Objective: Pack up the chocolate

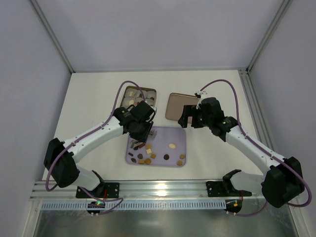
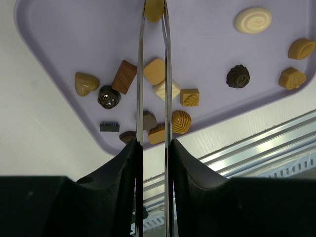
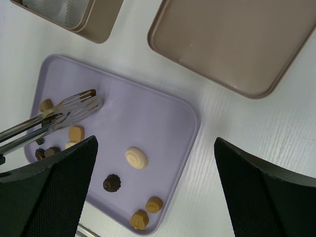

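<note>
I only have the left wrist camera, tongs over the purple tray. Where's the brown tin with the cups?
Observer: The brown tin sits on the table just beyond the purple tray, off its far edge toward the left end.
Operator: Is its lid on?
Observer: No, the lid lies on the table to the tin's right.
Operator: And the right gripper?
Observer: The right gripper hangs open and empty, near the lid.

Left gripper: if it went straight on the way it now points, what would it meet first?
The left gripper is shut on tongs whose tips seem to pinch a caramel chocolate. Going straight on, those tips would likely meet the bare floor of the purple tray first. Depth is unclear.
</note>
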